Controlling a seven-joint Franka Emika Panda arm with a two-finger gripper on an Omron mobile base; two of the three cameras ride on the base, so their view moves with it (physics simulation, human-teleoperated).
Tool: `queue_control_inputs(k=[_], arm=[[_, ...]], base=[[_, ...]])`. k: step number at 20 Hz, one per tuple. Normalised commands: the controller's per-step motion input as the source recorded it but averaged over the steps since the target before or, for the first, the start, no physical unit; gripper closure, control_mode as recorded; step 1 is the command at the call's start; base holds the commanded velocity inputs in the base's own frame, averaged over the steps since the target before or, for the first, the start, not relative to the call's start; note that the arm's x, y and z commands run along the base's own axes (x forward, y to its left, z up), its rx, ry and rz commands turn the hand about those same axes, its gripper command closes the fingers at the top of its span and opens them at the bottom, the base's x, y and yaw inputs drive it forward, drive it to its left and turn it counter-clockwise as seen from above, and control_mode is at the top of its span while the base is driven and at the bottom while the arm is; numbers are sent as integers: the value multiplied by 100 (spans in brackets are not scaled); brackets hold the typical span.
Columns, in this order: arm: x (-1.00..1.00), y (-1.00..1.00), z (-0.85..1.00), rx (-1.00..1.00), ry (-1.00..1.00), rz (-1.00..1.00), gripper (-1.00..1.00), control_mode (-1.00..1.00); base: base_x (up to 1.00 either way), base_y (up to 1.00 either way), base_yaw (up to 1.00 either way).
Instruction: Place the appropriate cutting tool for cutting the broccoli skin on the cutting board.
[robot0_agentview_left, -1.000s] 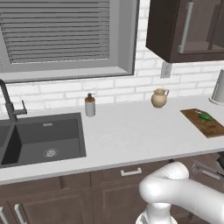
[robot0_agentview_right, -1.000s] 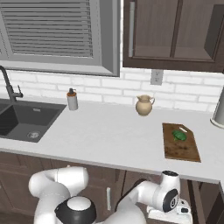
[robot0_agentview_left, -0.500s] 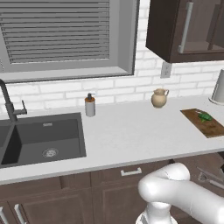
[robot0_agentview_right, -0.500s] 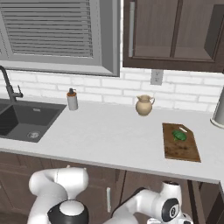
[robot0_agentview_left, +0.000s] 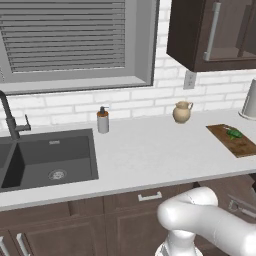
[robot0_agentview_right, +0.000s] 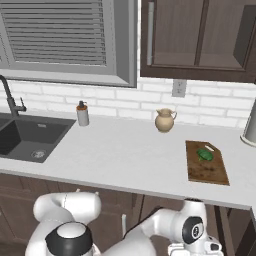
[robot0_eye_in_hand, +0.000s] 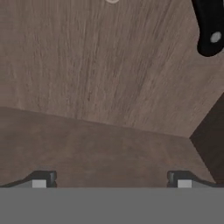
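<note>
The brown wooden cutting board (robot0_agentview_left: 241, 146) (robot0_agentview_right: 209, 171) lies at the right end of the counter, and the green broccoli (robot0_agentview_left: 233, 133) (robot0_agentview_right: 204, 154) rests on its far part. My arm reaches down below the counter's front edge on the right. In the hand view my gripper (robot0_eye_in_hand: 111, 180) is open, its fingertips (robot0_eye_in_hand: 41, 179) wide apart over a brown wooden floor with nothing between them. A sliver of a pale rounded thing (robot0_eye_in_hand: 112, 1) shows at the top edge of that view; too little shows to tell whether it is the cutting tool.
A black handle (robot0_eye_in_hand: 210, 30) with a metal rivet hangs in at the hand view's upper right, beside a dark wall. On the counter stand a beige jug (robot0_agentview_left: 182, 112) (robot0_agentview_right: 164, 120), a soap dispenser (robot0_agentview_left: 103, 120) (robot0_agentview_right: 82, 114) and a kettle (robot0_agentview_left: 249, 100). The dark sink (robot0_agentview_left: 45, 160) is at the left.
My hand and forearm have sunk lower under the counter's front edge. The board, the broccoli and the other counter things have not moved.
</note>
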Motion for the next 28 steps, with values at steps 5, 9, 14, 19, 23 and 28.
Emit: queue_control_inputs(k=[5, 9, 14, 19, 23, 28], arm=[[34, -10, 19, 4, 0, 9, -100, -100], [29, 0, 0, 0, 0, 7, -100, -100], [18, -2, 0, 3, -1, 5, -100, -100], [13, -4, 0, 4, -1, 3, -100, -100], [13, -2, 0, 2, 0, 3, -100, -100], [16, -6, 0, 1, 0, 2, -100, -100]], base=[[0, 0, 0], [0, 0, 0], [0, 0, 0], [0, 0, 0], [0, 0, 0], [0, 0, 0]])
